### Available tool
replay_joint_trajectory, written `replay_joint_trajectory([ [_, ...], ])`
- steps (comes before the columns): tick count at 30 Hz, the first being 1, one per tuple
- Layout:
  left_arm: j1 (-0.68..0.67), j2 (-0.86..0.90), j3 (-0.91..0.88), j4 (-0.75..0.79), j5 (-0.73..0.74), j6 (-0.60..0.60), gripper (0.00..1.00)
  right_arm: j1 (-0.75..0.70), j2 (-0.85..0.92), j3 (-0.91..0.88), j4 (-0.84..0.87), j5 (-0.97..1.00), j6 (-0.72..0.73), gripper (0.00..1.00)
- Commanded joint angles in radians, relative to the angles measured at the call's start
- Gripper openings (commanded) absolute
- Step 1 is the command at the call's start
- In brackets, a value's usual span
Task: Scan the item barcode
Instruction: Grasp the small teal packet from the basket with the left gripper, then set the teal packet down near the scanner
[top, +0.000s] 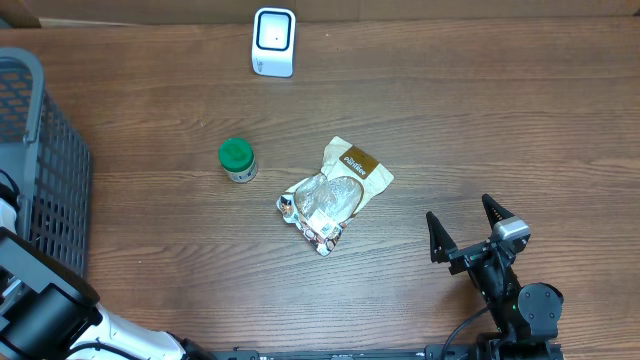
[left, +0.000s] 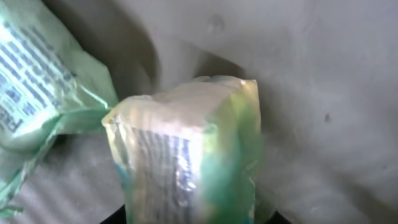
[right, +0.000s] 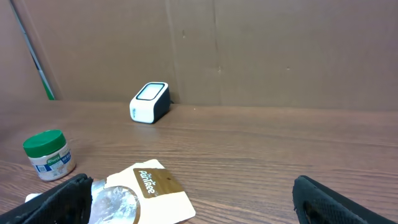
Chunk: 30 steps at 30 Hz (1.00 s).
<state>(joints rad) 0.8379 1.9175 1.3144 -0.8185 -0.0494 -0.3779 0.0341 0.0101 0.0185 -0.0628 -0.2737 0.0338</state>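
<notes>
Packet, glossy crinkled green-and-clear plastic with dark printed bars, fills the left wrist view beside another green wrapper; whether the left fingers grip it I cannot tell. On the wood-grain bench: round green-lidded jar, boxy white scanner, crumpled foil pouch; right fingers spread wide, empty.

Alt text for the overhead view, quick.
Crumpled snack pouch mid-table, green-lidded jar left of it, white scanner at the far edge. Right gripper open at the near edge; grey basket on the left.
</notes>
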Motion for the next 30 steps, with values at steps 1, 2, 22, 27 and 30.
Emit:
replay_joint_trajectory([
  [1,0.000,-0.011,0.065,-0.062,-0.013,0.019,0.17,-0.002,-0.007,-0.011,0.006,-0.001,0.004,1.00],
  [2,-0.001,-0.011,0.103,-0.092,-0.013,0.019,0.13,-0.002,-0.007,-0.011,0.006,-0.001,0.004,1.00],
  [22,-0.489,-0.074,0.980,-0.558,0.596,0.296,0.11,-0.002,-0.007,-0.011,0.006,-0.001,0.004,1.00],
  [27,-0.898,-0.022,0.939,-0.560,0.380,0.400,0.18,-0.002,-0.007,-0.011,0.006,-0.001,0.004,1.00],
  [30,-1.075,0.072,0.930,-0.566,0.313,0.315,0.21,-0.002,-0.007,-0.011,0.006,-0.001,0.004,1.00],
])
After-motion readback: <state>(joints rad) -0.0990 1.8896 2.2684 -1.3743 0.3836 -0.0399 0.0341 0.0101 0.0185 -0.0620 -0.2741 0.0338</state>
